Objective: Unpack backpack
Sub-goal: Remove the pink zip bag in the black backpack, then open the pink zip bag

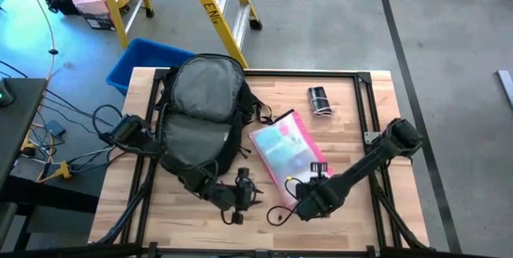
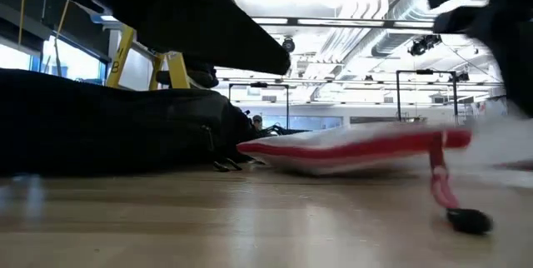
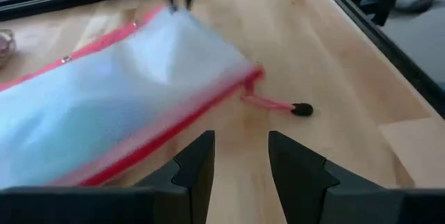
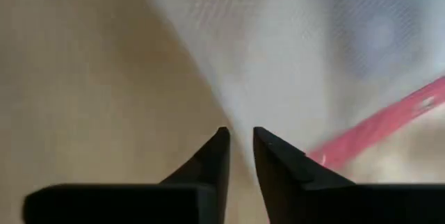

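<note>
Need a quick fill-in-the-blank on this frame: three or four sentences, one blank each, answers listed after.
1. The backpack lies on the table's ____ half in the high view.
2. The clear zip pouch has a ____ edge.
3. The pouch lies on the table, ____ the backpack.
4. The right gripper is at the pouch's corner, and the ____ gripper is near the table's front edge.

Answers: left; pink; outside; left

Both arms are dark, almost black, built of slim straight links joined by bulkier rounded joints; the left arm trails thin black cables; each wrist ends in two matte black, wedge-shaped fingers tapering to blunt tips.
</note>
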Robot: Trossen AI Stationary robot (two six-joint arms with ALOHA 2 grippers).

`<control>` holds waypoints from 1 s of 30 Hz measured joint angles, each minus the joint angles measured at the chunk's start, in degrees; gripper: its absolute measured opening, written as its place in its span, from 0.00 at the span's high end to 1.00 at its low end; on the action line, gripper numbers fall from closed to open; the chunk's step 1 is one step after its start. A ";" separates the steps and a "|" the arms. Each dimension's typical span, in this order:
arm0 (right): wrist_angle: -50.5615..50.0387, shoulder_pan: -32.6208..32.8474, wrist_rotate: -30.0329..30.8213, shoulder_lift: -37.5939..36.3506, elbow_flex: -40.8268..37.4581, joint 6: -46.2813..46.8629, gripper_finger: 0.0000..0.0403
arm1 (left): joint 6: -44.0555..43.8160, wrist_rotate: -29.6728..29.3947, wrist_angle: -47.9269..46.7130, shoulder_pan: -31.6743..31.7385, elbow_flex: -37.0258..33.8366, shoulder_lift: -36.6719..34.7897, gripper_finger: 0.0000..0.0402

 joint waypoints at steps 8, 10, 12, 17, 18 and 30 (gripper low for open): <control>15.70 5.74 9.40 0.00 3.15 1.20 0.81 | 0.05 0.62 -0.01 0.56 0.03 0.00 0.71; 22.89 6.74 10.23 0.14 1.77 -1.52 0.81 | 0.34 1.30 -0.01 0.54 0.03 0.00 0.71; 28.84 7.10 10.07 0.61 0.88 -6.28 0.81 | 1.42 2.17 -0.02 0.51 0.03 -0.02 0.71; 29.23 7.21 13.58 1.79 0.91 -8.55 0.78 | 6.09 3.49 -0.07 0.71 0.23 -0.02 0.71; 29.28 7.09 13.93 2.06 0.92 -8.81 0.76 | 6.83 3.60 -0.01 0.90 0.27 -0.02 0.71; 29.71 6.38 25.45 11.34 0.99 -12.01 0.47 | 10.11 8.45 1.35 4.27 0.57 -0.04 0.71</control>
